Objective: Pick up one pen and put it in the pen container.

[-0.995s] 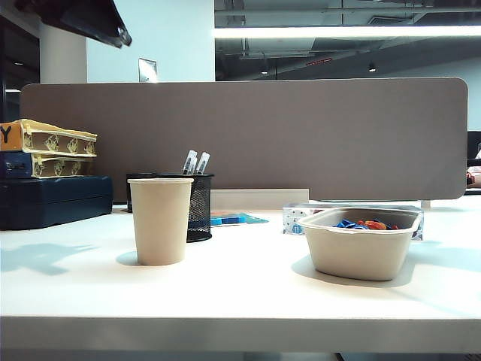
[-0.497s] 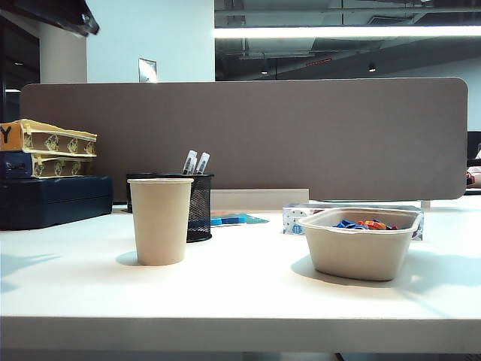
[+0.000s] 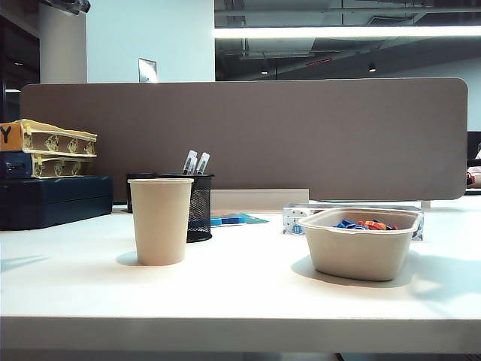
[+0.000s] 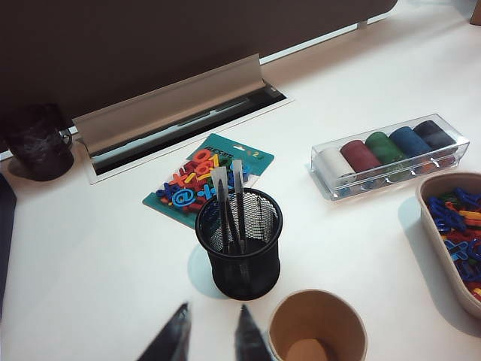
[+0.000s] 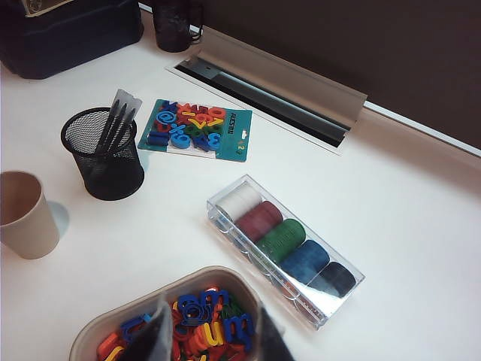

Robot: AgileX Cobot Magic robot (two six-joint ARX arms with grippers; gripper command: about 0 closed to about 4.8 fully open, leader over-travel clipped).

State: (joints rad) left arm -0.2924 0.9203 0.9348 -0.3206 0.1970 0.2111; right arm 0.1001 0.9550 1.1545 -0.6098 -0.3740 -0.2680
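The pen container (image 4: 239, 254), a black wire-mesh cup, stands upright on the white table. Three dark pens (image 4: 228, 203) with pale ends lean inside it. My left gripper (image 4: 214, 322) hovers high above the table beside the container and the paper cup, open with nothing between its fingers. My right gripper (image 5: 210, 331) hangs open above the beige bowl (image 5: 90, 335), holding nothing. The container (image 5: 105, 156) and pens (image 5: 117, 119) also show in the right wrist view. In the exterior view the container (image 3: 200, 207) stands behind the paper cup, with the pen ends (image 3: 195, 162) poking out; neither gripper is seen there.
A beige paper cup (image 3: 160, 220) stands in front of the container. The bowl (image 3: 364, 248) holds coloured plastic letters. A clear box of coloured spools (image 5: 285, 244), a card of letters (image 5: 195, 129), a dark mug (image 4: 39, 143) and a cable slot (image 4: 180, 113) lie toward the partition.
In the exterior view the dark arm part at the top left has drawn up and left until only a sliver remains. The shadow at the left on the table has shrunk. Cup, container and bowl have not moved.
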